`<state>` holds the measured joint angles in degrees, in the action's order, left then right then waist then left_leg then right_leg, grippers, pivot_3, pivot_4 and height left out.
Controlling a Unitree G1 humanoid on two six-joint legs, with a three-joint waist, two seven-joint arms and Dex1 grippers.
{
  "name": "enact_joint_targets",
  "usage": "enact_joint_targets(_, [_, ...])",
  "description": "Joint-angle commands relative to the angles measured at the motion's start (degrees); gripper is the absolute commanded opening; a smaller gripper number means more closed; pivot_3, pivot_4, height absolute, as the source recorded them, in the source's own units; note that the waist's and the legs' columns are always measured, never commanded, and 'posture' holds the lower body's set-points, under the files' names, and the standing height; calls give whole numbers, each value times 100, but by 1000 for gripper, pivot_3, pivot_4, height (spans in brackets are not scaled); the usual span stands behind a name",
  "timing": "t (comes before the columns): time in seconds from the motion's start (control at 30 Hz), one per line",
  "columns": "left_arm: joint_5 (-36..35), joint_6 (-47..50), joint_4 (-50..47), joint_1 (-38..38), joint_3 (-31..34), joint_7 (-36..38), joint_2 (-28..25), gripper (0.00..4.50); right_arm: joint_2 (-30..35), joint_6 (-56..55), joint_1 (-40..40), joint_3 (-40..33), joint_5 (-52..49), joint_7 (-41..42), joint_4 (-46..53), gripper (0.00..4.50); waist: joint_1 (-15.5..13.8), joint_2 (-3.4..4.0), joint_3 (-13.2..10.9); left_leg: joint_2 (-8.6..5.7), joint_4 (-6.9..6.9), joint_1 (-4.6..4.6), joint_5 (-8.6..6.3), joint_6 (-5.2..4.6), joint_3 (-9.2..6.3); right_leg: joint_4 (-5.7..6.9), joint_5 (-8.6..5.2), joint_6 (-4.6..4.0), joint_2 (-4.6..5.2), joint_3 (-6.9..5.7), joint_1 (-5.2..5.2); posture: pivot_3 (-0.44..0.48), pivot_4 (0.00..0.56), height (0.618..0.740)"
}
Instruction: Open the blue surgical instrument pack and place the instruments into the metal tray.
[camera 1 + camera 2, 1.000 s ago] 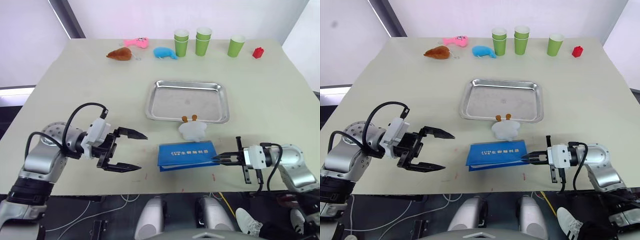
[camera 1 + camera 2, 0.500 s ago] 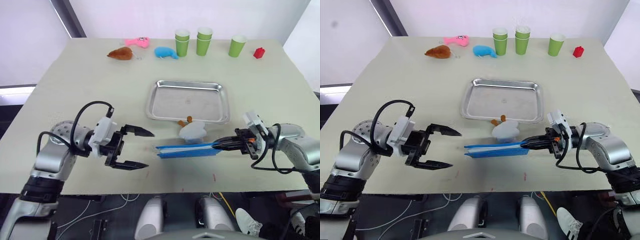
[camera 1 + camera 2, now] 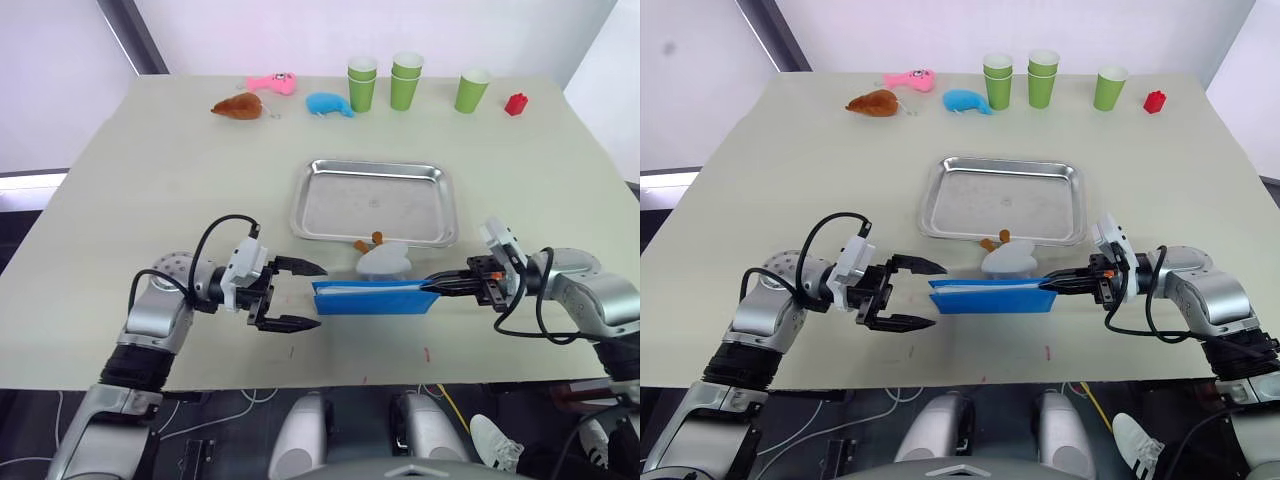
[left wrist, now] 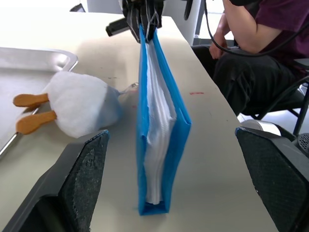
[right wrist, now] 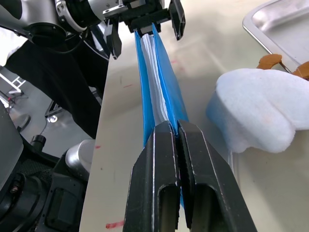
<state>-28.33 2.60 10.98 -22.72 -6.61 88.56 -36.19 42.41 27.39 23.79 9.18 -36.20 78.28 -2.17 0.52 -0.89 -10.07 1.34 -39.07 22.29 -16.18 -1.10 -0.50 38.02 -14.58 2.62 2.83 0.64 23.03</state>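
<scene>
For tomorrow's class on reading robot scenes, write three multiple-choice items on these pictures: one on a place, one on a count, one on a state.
1. Where is the white plush?
A. in the tray
B. between tray and pack
C. beside the cups

2. How many green cup stacks stand at the far edge?
A. two
B. three
C. five

3. How is the pack held?
A. flat, untouched
B. on edge, right gripper shut on one end
C. lifted by both grippers

Answers:
1 B: the plush lies between the tray and the pack.
2 B: three stacks.
3 B: the right gripper pinches it; the left gripper is open, apart.
</scene>
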Motion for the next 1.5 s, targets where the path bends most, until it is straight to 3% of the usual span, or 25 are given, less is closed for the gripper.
enact_joint_targets(0.03, [-83,-38,156,-63,66,150,114,2448,-18,-31,12,-195,85,-33,151,0,20,0,0,0,-3,3,0,0,0,-1,1,1,0,1,0,0,150,739])
enact_joint_targets(0.07, [-73,-61,201,-67,86,155,148,1976,-29,-17,6,-212,79,-37,161,0,22,0,0,0,-4,5,0,0,1,0,1,2,0,4,3,0,150,739])
enact_joint_targets(0.1, [-68,-66,243,-75,101,163,170,1824,-35,-9,1,-221,81,-34,171,0,15,0,0,0,-4,7,0,0,0,0,2,3,0,3,5,0,150,739])
enact_joint_targets(0.23, [4,-172,369,-23,79,249,189,81,-47,3,12,-252,108,-15,184,0,13,0,0,0,-6,10,0,0,-4,0,2,3,0,-1,6,0,150,739])
enact_joint_targets(0.4, [13,-256,432,33,94,198,252,29,-25,341,86,-393,-87,-38,246,0,12,0,0,0,-6,10,0,0,-4,0,2,3,0,-1,6,0,150,739])
enact_joint_targets(0.43, [17,-273,436,45,95,198,254,0,-3,537,98,-447,-224,-13,280,631,12,0,0,0,-6,10,0,0,-4,0,2,3,0,-1,6,0,150,739])
enact_joint_targets(0.5, [22,-296,434,90,106,204,250,0,78,870,127,-616,-452,2,354,1390,10,0,0,0,-7,11,0,0,-5,0,2,3,1,-1,6,0,150,739])
enact_joint_targets(0.6, [42,-358,428,179,118,232,226,0,151,1273,233,-915,-744,-52,357,3058,14,0,0,0,-7,12,0,0,-5,-1,2,3,2,-1,6,0,150,739])
enact_joint_targets(0.63, [40,-367,427,193,122,241,217,0,134,1319,274,-992,-783,-85,318,3324,21,0,0,0,-7,11,0,0,-5,0,2,3,2,-1,6,0,150,739])
enact_joint_targets(0.7, [37,-375,410,211,132,266,196,0,56,1282,380,-1094,-736,-181,192,4379,30,1,0,0,-7,10,0,0,-5,2,3,2,1,0,6,0,150,739])
enact_joint_targets(0.83, [33,-384,334,270,146,336,125,0,-236,739,623,-998,-160,-611,-35,4451,36,1,1,2,-6,9,0,0,-6,2,3,2,-2,0,6,0,150,739])
enact_joint_targets(1.13, [105,-526,383,304,113,338,101,0,-860,-268,1378,149,1565,-1364,-592,4451,51,2,1,1,-7,31,1,1,7,17,4,2,-2,14,41,0,150,739])
enact_joint_targets(1.5, [139,-572,318,336,63,267,114,0,-1234,-824,1512,949,2268,-889,-726,4451,41,3,2,-1,-9,36,1,1,8,31,4,1,-1,13,48,0,150,739])
